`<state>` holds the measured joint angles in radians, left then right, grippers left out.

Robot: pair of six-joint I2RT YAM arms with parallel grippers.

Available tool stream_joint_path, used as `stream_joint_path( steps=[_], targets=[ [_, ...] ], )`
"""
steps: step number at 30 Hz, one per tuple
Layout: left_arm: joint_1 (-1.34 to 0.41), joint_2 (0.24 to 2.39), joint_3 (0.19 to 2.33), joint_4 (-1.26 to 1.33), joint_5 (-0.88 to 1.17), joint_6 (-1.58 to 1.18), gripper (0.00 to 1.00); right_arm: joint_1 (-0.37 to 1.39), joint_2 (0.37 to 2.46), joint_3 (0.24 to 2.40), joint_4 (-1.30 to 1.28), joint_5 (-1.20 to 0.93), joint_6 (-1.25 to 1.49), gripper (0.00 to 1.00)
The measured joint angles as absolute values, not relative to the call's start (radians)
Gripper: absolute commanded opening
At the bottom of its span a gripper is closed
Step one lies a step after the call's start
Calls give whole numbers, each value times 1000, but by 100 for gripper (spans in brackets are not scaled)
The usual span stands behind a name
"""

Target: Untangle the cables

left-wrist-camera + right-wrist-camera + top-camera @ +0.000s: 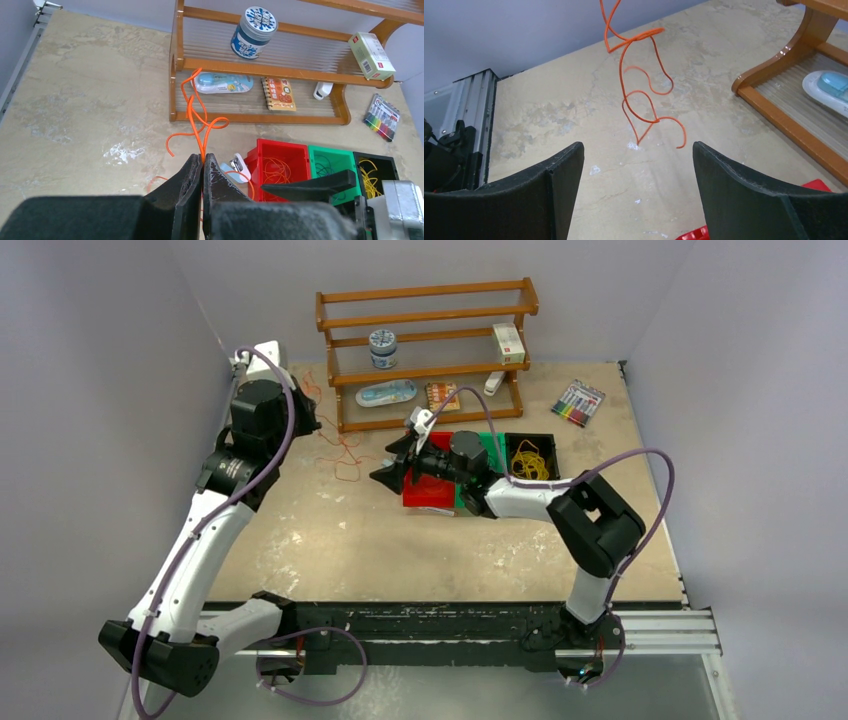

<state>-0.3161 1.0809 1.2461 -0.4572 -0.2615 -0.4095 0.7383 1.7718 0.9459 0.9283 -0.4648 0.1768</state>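
Left gripper (202,166): jaws pinched tight on the orange cable (196,107), whose loops spill out just beyond the tips. Right gripper (638,149): jaws wide apart, holding nothing; the cable dangles ahead, clear of both fingers.

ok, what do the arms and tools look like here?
The left arm and right arm have white links with chunky black joint housings. A lilac cable loops loosely along each. The left tool and right tool have matte black, wedge-shaped fingers. Small white lettering is visible on a black joint housing of the left arm.
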Motion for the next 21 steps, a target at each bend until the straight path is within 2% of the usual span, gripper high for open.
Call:
stream_joint_path(
  steps=[10,16,18,21],
  targets=[
    [-315,1095,1255,-458,-221,-434,0,757,1861,1060,1008,-494,156,82],
    [-315,1098,1264,-458,-208,-445,0,779,1900,1109,1024,-495,155,78],
    [-315,1098,1269,-458,-202,-453,0,781,1924,1130,1032,-495,156,72],
    [-315,1098,1275,-457,-193,-460,0,784,1963,1155,1039,-493,160,53]
  ],
)
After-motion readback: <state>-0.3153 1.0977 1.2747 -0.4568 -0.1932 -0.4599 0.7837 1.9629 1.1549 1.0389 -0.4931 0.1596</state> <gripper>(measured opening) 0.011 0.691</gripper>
